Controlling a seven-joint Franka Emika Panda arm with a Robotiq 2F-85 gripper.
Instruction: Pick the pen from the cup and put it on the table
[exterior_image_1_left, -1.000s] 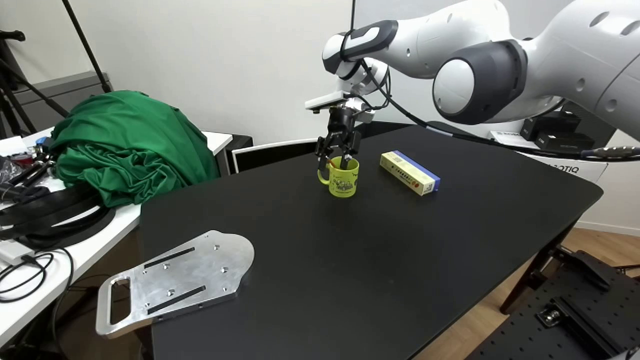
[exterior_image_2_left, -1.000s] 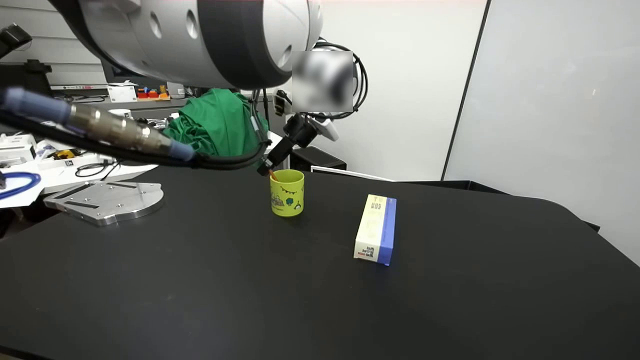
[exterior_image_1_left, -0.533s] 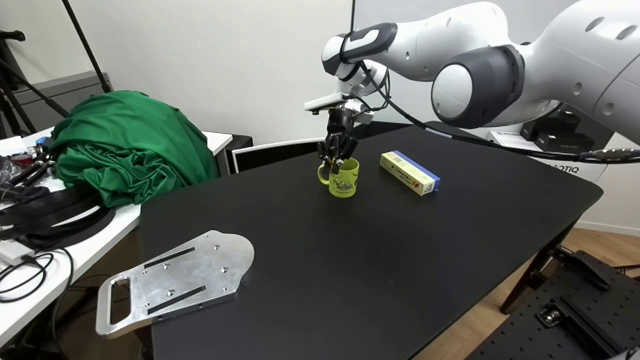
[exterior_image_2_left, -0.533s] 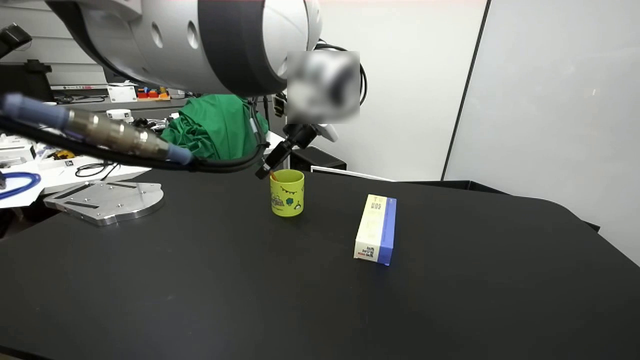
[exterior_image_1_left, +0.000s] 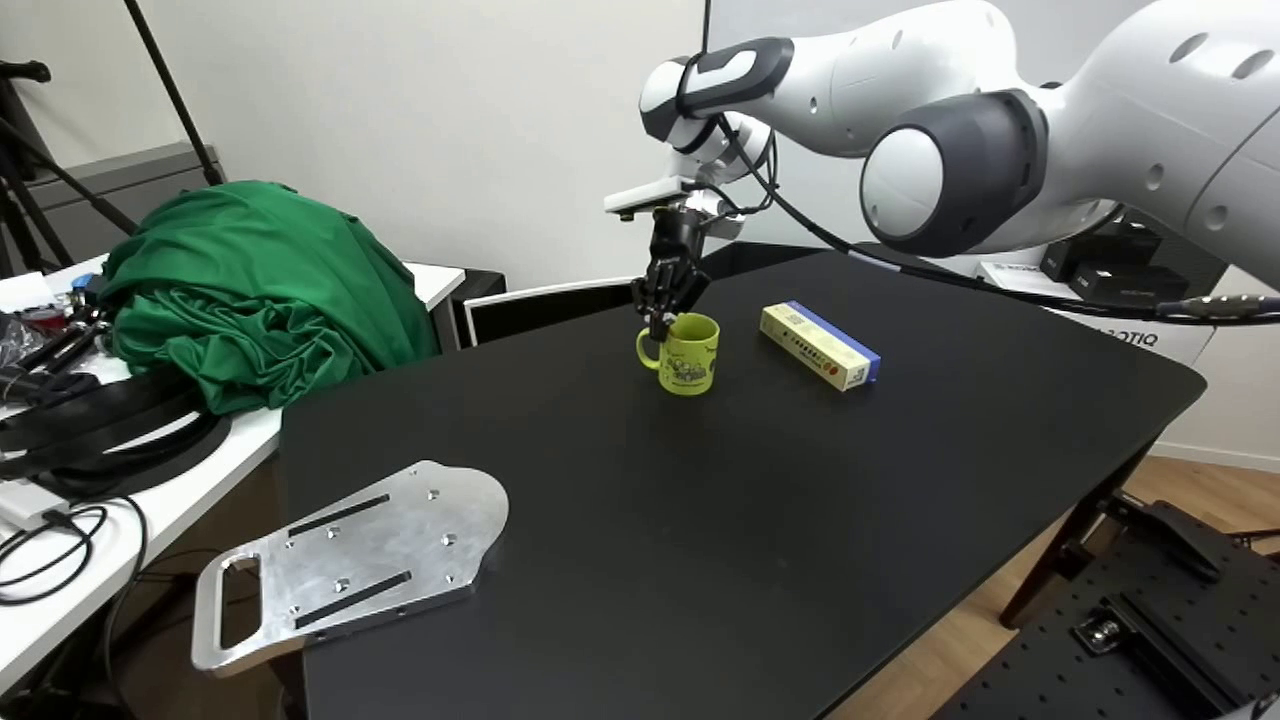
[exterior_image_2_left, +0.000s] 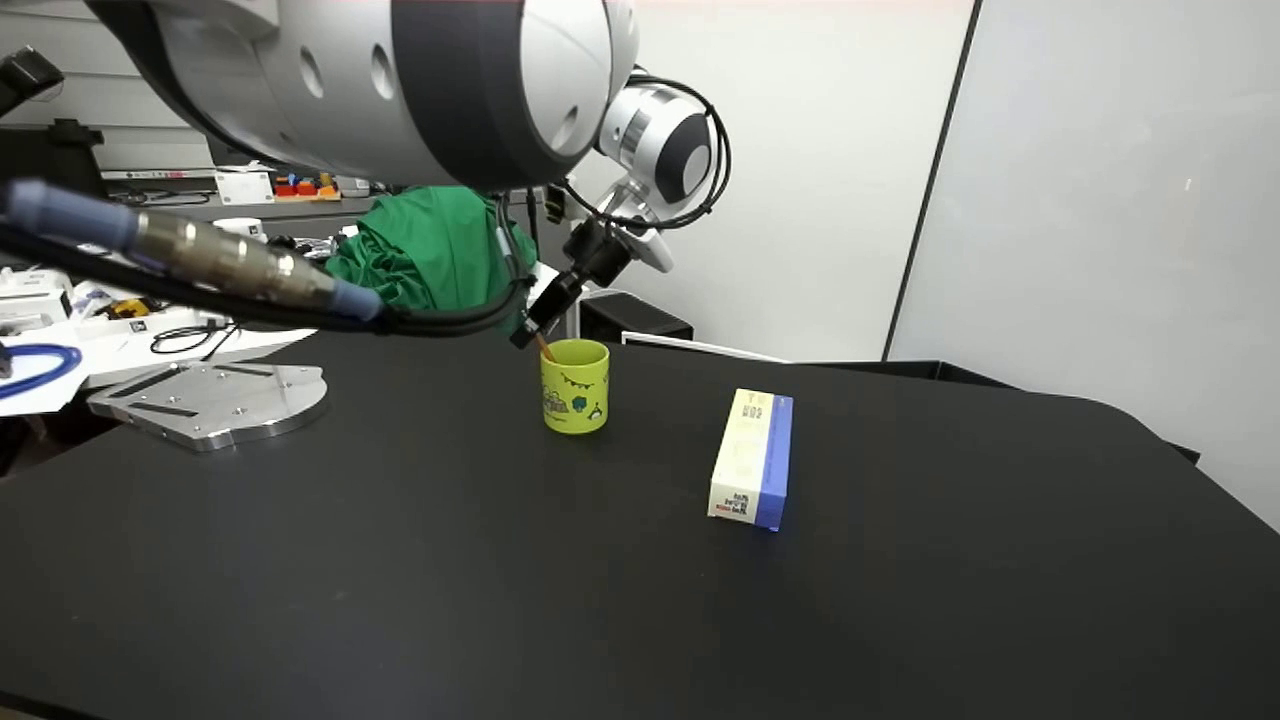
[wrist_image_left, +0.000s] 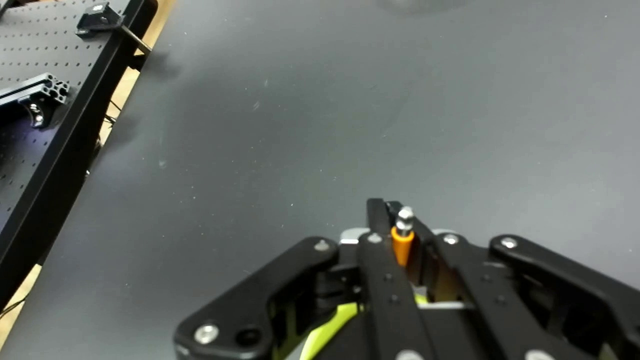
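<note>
Leaning from the cup, the orange pen has its upper end pinched in the nearly closed gripper.

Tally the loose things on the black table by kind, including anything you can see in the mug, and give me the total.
Mug: 1, yellow-green
Pen: 1, orange, its lower part in the mug
Box: 1, yellow, white and blue
Metal plate: 1, partly overhanging
Total: 4 in view; the mug's inside bottom is hidden
</note>
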